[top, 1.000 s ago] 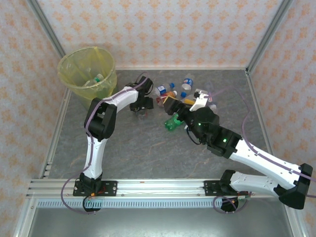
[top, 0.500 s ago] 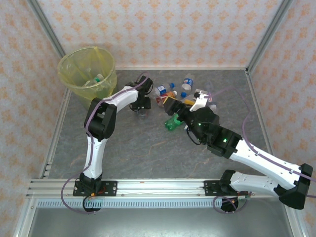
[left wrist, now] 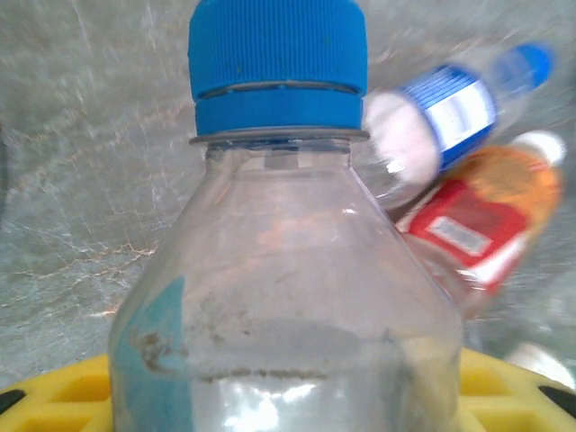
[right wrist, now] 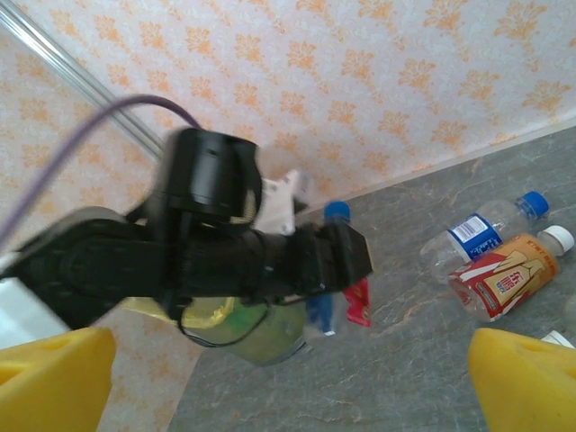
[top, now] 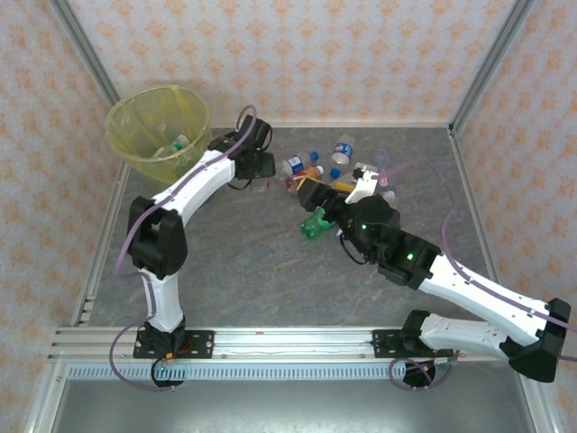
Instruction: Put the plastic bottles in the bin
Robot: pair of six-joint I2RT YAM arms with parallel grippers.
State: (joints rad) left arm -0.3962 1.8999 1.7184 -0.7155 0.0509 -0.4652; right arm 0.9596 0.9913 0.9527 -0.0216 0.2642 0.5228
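Observation:
My left gripper (top: 261, 166) is shut on a clear plastic bottle with a blue cap (left wrist: 277, 67), held above the table near the back. Its yellow fingers (left wrist: 54, 396) flank the bottle's body. The bin (top: 117, 135), lined with a yellow bag, stands at the back left with a few bottles (top: 176, 146) inside. More bottles lie in a pile (top: 311, 168), among them a blue-labelled one (left wrist: 450, 117) and a red-orange one (left wrist: 477, 216). My right gripper (top: 326, 189) hangs open by the pile, over a green bottle (top: 314, 225). The right wrist view shows its yellow fingertips (right wrist: 526, 378) wide apart.
Patterned walls with metal corner posts (top: 86, 54) close in the table's back and sides. The left arm (right wrist: 207, 261) crosses the right wrist view in front of the bin (right wrist: 261, 328). Bare grey tabletop (top: 270, 271) stretches between the pile and the arm bases.
My left gripper has closed on the clear bottle, lifted it off the table and swung it back and left toward the bin. The right arm has not moved.

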